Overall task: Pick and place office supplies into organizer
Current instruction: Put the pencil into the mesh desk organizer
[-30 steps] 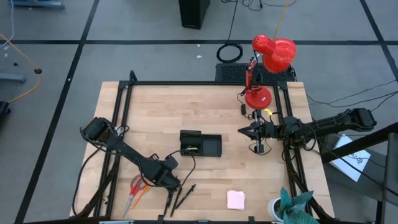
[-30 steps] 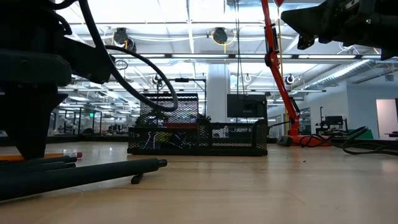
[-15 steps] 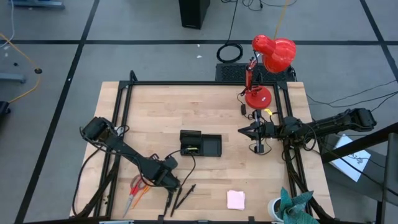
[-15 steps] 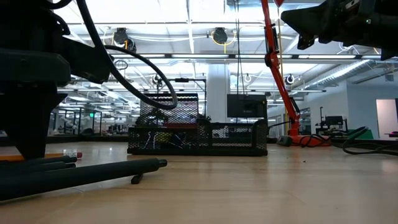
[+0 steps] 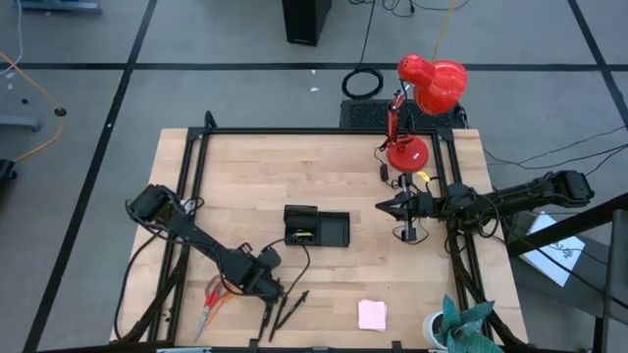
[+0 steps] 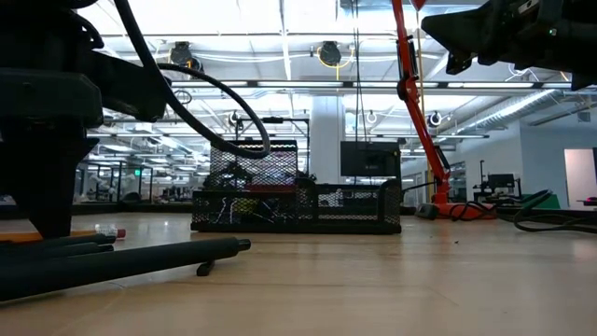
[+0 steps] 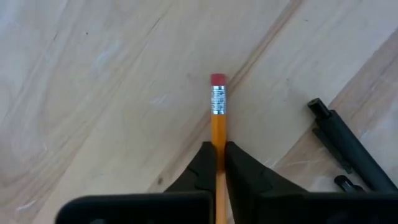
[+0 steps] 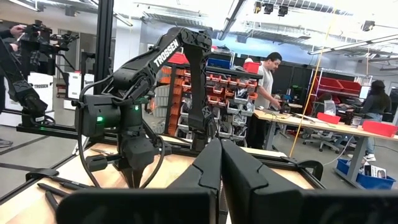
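Note:
My left gripper [image 7: 219, 163] points down near the table's near left part [image 5: 253, 284], shut on the orange pencil [image 7: 217, 121], whose pink eraser end [image 7: 217, 79] sticks out past the fingers. Red-handled scissors [image 5: 211, 302] lie just left of it, thin black pens [image 5: 287, 310] just right of it, flat on the wood. The black organizer [image 5: 316, 226] stands mid-table, and a pale pink note pad [image 5: 372, 314] lies near the front edge. My right gripper [image 5: 385, 207] hovers shut at the right, holding nothing. My left gripper pinches the pencil's shaft [image 7: 218, 144] between its two fingers [image 7: 205, 165], a short way behind the metal band of the eraser end. The fingers come from above, pointing down, one on each side of the shaft. The pencil lies level, along the wood.
A red desk lamp [image 5: 424, 98] stands at the far right corner, its base [image 5: 406, 154] on the table. A black pen [image 7: 345, 146] lies close beside the pencil. Bare wood spreads between the organizer and the far edge. People stand at benches [image 8: 268, 87] beyond the table.
My left gripper has kept its place above the pencil. In the low view the cable loop on my left arm has swung a little toward the organizer. My right arm has kept still.

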Tool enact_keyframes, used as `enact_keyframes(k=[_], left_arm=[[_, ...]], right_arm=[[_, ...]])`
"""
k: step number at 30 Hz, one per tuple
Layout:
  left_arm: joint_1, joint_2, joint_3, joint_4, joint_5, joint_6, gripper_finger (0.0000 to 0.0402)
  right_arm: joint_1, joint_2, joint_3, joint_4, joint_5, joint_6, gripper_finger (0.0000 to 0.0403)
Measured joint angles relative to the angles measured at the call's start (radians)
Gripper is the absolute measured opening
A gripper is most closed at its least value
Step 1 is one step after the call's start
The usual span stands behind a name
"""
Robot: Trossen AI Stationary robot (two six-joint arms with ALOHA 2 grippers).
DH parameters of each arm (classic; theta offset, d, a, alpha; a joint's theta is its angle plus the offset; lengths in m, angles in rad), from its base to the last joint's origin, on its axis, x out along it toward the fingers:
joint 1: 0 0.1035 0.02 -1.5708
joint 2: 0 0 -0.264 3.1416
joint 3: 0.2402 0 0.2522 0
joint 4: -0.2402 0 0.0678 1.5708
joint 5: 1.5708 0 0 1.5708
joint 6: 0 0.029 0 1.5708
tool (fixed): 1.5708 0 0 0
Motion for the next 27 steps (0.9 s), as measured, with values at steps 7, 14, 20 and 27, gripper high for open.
enact_keyframes(k=[7, 14, 20, 27], left_arm=[[-0.005, 0.002, -0.001, 0.016, -0.070, 0.034, 0.0020], [-0.025, 0.010, 0.008, 0.030, -0.206, 0.062, 0.0032], [-0.028, 0.018, 0.042, 0.022, -0.281, 0.115, 0.0014], [-0.010, 0.017, 0.055, 0.043, -0.294, 0.161, 0.0024]], right_arm=[[0.000, 0.000, 0.000, 0.000, 0.000, 0.000, 0.0004], [0.000, 0.000, 0.000, 0.000, 0.000, 0.000, 0.0004], [0.000, 0.000, 0.000, 0.000, 0.000, 0.000, 0.0004], [0.000, 0.000, 0.000, 0.000, 0.000, 0.000, 0.0004]])
